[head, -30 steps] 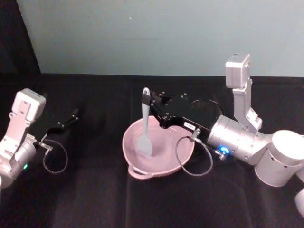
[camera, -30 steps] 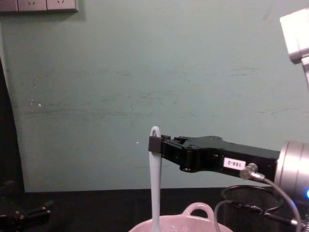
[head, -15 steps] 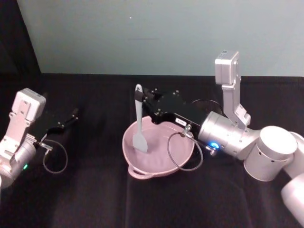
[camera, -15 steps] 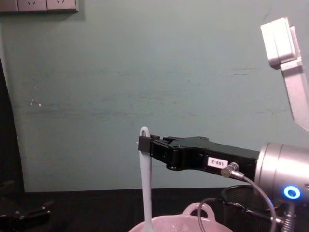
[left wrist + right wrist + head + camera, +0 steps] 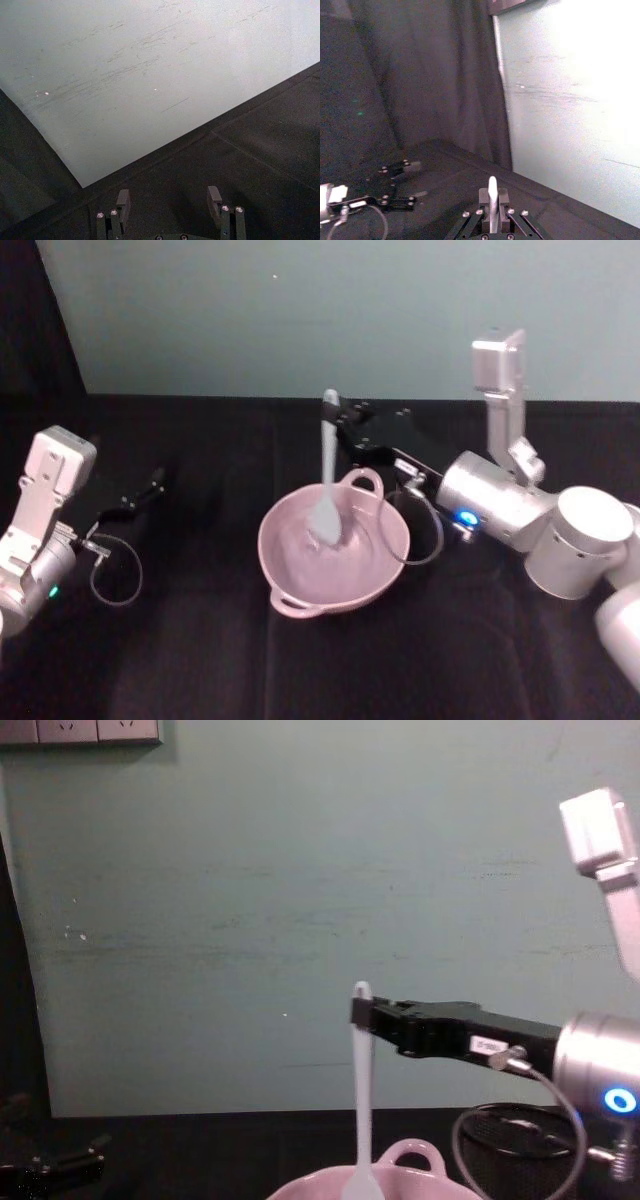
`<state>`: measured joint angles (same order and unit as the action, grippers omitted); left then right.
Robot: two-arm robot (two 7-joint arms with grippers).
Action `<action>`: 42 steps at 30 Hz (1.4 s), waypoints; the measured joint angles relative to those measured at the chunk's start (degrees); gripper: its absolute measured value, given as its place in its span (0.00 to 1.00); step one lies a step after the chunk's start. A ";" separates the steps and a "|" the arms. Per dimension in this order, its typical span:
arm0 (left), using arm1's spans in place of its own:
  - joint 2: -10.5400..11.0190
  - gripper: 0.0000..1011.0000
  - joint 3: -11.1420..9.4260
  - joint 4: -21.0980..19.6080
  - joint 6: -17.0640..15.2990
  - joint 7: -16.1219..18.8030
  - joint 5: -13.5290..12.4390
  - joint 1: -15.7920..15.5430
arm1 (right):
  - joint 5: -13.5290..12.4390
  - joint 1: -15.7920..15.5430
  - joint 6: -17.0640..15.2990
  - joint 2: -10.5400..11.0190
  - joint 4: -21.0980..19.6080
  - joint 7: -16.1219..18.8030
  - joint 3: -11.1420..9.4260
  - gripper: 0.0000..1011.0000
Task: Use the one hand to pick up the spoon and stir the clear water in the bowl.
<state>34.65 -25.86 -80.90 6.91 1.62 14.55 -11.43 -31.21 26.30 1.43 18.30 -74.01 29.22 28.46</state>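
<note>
Spoon (image 5: 327, 480) moved to bowl's (image 5: 264, 540) far side, R pincer (image 5: 334, 424) clamped on; L pincer (image 5: 170, 199) apart

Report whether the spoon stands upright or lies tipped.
Upright. The spoon hangs near vertical in the chest view, the right gripper shut on its handle top, paddle end down inside the bowl.

Wall: you see a pale green-blue wall (image 5: 250, 900) with faint scratches across the upper chest view.
Sockets: white wall sockets (image 5: 95, 730) sit in its upper left corner.
Table: a black cloth (image 5: 200, 660) covers the lower head view.
Curtain: you find dark fabric (image 5: 430, 75) hanging at the left of the right wrist view, beside the wall.
</note>
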 joint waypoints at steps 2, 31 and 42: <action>0.00 1.00 0.00 0.00 0.00 0.00 0.00 0.00 | 0.06 -0.53 0.02 0.51 -0.60 -0.39 -0.69 0.11; 0.00 1.00 0.00 0.00 0.00 0.00 0.00 0.00 | 3.12 -10.28 -1.10 3.60 -15.86 0.24 0.84 0.11; 0.00 1.00 0.00 0.00 0.00 0.00 0.00 0.00 | 3.19 -5.75 -0.34 -0.15 -10.19 1.19 2.36 0.11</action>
<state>34.64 -25.86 -80.90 6.91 1.62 14.55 -11.43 -28.03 20.56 1.09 18.15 -84.20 30.41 30.82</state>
